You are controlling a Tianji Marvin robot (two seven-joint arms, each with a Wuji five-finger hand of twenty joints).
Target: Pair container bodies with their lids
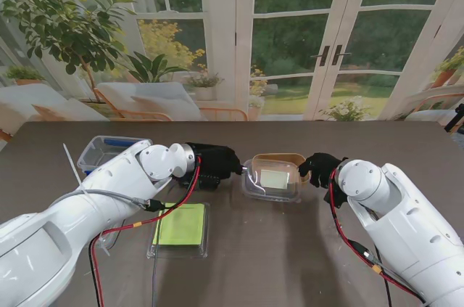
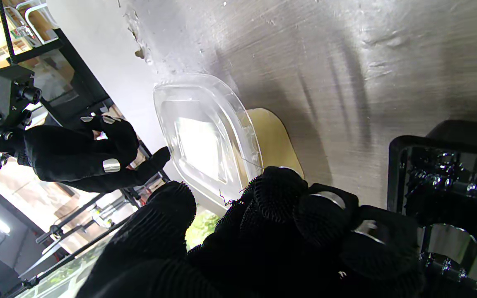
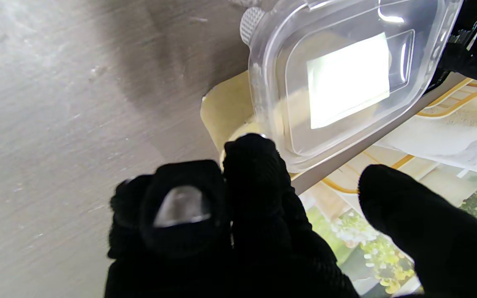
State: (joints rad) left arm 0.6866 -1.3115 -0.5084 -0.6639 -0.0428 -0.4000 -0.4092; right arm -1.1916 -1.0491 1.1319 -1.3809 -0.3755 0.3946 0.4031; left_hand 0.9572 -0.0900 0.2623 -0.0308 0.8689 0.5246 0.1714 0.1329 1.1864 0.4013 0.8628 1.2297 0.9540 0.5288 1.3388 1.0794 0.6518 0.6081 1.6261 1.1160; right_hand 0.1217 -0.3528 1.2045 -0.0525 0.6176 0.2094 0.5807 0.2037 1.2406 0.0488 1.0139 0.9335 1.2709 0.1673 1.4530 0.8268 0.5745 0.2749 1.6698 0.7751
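While gloved fingers (image 2: 271, 194) flank it, glossy clear rounded-rectangular lid (image 1: 273, 179), tan container (image 1: 290, 158).

Grey table (image 1: 290, 249) w/ containers (image 1: 272, 180), green-lined lid (image 1: 180, 228).

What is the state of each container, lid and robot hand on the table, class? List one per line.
Clear lid: resting askew on the tan container, not seated.
Tan container: partly covered.
Blue-rimmed container: open, no lid.
Green-lined lid: loose, flat.
Black tray: uncovered.
Left robot hand: touching the lid's edge.
Right robot hand: at the lid's other edge.
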